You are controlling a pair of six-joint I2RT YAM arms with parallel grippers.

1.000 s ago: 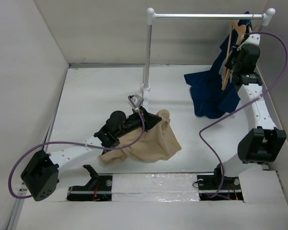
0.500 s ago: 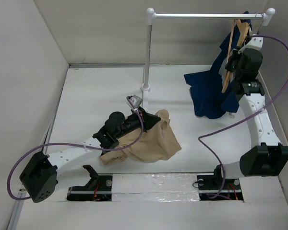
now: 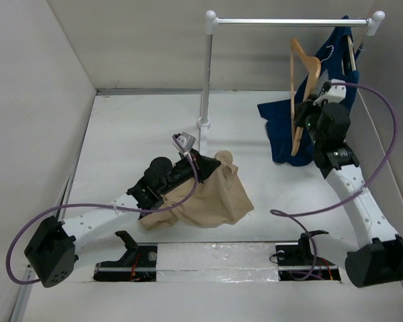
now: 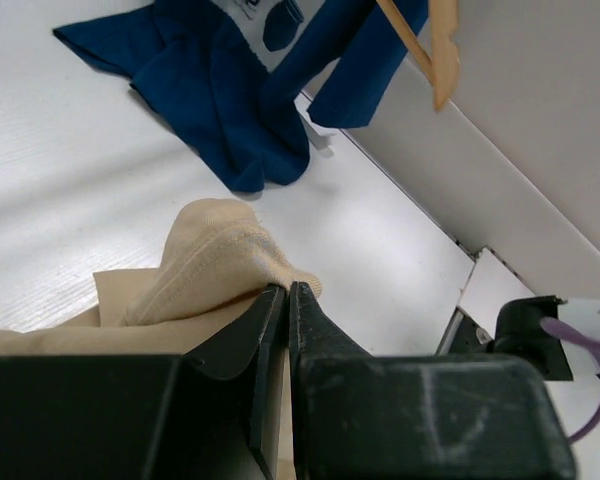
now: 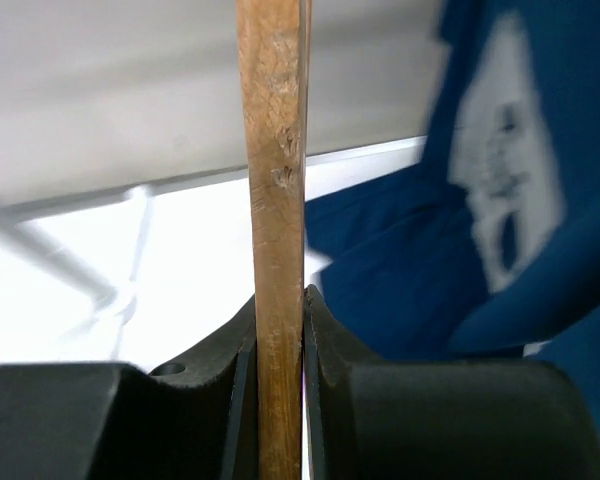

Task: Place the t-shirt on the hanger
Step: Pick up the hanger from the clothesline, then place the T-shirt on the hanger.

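The tan t-shirt (image 3: 211,198) lies crumpled on the table at front centre. My left gripper (image 3: 208,166) is shut on a fold at its upper edge and holds that edge well above the table. In the left wrist view the jaws (image 4: 285,292) pinch the tan cloth (image 4: 210,260). My right gripper (image 3: 302,114) is shut on the wooden hanger (image 3: 293,80) and holds it upright in the air, off the rail and left of the dark blue t-shirt (image 3: 285,137). In the right wrist view the hanger's bar (image 5: 278,180) stands clamped between the jaws (image 5: 278,305).
A white clothes rail (image 3: 289,22) spans the back right on a post (image 3: 205,74) whose base (image 3: 203,123) stands mid-table. The dark blue printed t-shirt hangs from the rail's right end and drapes onto the table. White walls enclose the table on the left, back and right.
My right gripper has carried the hanger off the rail's right end, leftward and down, away from the blue shirt. The left gripper still holds the tan shirt, barely moved.
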